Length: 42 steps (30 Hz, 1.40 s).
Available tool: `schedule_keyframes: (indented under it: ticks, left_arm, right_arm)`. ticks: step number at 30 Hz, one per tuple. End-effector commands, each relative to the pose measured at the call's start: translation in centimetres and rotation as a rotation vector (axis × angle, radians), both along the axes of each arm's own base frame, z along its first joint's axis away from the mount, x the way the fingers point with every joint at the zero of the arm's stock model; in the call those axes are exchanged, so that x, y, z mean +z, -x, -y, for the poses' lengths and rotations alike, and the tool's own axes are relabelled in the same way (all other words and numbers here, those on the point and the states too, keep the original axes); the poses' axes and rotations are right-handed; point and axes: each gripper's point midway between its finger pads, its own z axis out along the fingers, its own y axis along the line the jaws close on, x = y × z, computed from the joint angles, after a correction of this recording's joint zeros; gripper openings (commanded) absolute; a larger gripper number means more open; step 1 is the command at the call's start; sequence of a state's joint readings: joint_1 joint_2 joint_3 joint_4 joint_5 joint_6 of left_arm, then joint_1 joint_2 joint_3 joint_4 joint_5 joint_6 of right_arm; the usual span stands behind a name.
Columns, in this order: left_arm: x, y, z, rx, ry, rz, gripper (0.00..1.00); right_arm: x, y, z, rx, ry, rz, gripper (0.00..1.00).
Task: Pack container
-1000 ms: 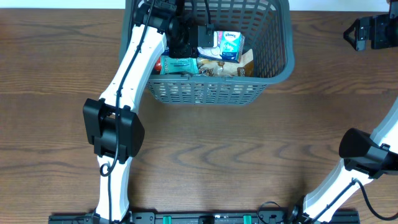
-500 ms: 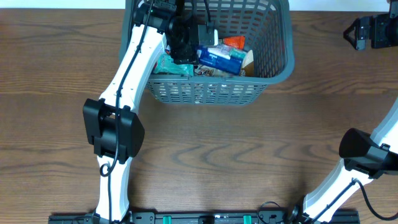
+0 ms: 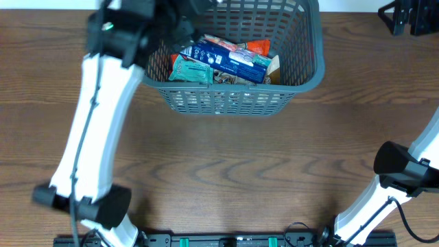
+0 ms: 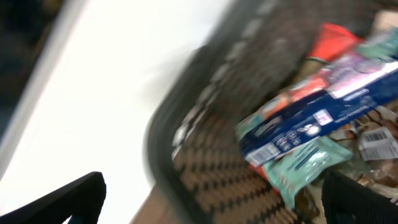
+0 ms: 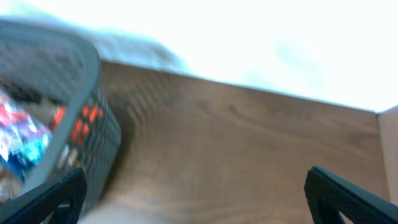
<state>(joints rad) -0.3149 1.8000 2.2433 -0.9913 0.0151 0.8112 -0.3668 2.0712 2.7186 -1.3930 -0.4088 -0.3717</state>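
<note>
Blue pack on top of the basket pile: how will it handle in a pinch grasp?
The blue pack looks like glossy film, so probably light and a bit slippery. It lies tilted across other packs in the container, so a push likely slides or rocks it.

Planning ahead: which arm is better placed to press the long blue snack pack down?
Left, likely. The open left gripper hovers at the left rim of the dark grey slotted basket, looking at the blue snack pack; the right gripper sits far off to the right.
</note>
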Motion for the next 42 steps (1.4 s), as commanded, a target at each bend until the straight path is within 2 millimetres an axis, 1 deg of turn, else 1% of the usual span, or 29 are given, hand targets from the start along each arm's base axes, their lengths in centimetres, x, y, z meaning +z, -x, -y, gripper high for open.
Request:
schedule_keyframes:
  ticks: [1,3,5,8,9,10,12,14,16,17,20,23,29,31,34,36,39,42]
  left_arm:
    - [2.2,1.1,-5.8,0.315,0.142,0.009,0.99]
    - [2.9,2.3,-8.7,0.415,0.202,0.002,0.99]
    - [3.2,3.4,-11.7,0.53,0.266,-0.011,0.98]
    - [2.7,5.0,-16.2,0.696,0.327,-0.044,0.99]
    - [2.4,5.5,-17.6,0.747,0.341,-0.057,0.99]
    - [2.1,5.8,-18.6,0.787,0.351,-0.069,0.99]
    - [1.1,6.8,-20.8,0.875,0.375,-0.103,0.99]
    - [0.2,7.5,-21.9,0.901,0.399,-0.151,0.98]
    - [-0.6,8.2,-22.6,0.917,0.423,-0.194,0.99]
    - [-1.0,8.7,-23.2,0.946,0.433,-0.211,0.99]
    - [-2.0,9.9,-23.9,1.002,0.444,-0.26,0.99]
    - [-2.8,10.7,-23.8,1.014,0.433,-0.307,0.99]
    - [-3.7,11.8,-23.5,1.063,0.454,-0.364,0.99]
    - [-4.1,12.3,-23.3,1.072,0.452,-0.391,0.99]
    - [-5.0,12.5,-22.5,1.047,0.478,-0.432,0.99]
    - [-5.8,12.7,-21.9,1.035,0.493,-0.463,0.99]
    - [-7.5,13.3,-21.3,1.026,0.501,-0.509,0.99]
    - [-9.6,14.5,-20.7,1.023,0.506,-0.554,0.99]
  right_arm:
    - [1.2,-1.1,-0.5,-0.051,-0.077,0.047,0.99]
    - [2.4,-2.2,0.5,-0.127,-0.065,0.103,0.99]
    - [3.9,-3.2,0.8,-0.146,-0.043,0.175,0.99]
    - [5.3,-4.2,0.6,-0.149,-0.006,0.24,0.99]
    - [5.3,-4.3,0.5,-0.156,0.013,0.243,0.99]
    - [5.2,-4.4,0.5,-0.162,0.03,0.239,0.99]
    - [4.2,-4.1,-0.3,-0.143,0.059,0.193,0.99]
    - [2.9,-3.5,-1.3,-0.11,0.083,0.136,0.9]
    - [1.7,-3.0,-2.0,-0.116,0.087,0.077,0.86]
    - [1.1,-2.6,-2.2,-0.143,0.078,0.042,0.86]
    - [-0.7,-1.3,-2.5,-0.196,0.057,-0.054,0.87]
    - [-2.2,0.2,-2.8,-0.197,0.044,-0.141,0.91]
    - [-5.6,4.8,-3.1,-0.209,0.033,-0.375,0.92]
    - [-5.7,5.1,-2.7,-0.256,0.01,-0.386,0.93]
    - [-5.9,5.4,-3.7,-0.241,-0.02,-0.398,0.94]
    - [-6.3,6.0,-4.3,-0.247,-0.041,-0.425,0.94]
    - [-7.5,7.4,-5.0,-0.241,-0.046,-0.489,0.94]
    - [-9.2,9.5,-5.4,-0.239,-0.05,-0.574,0.93]
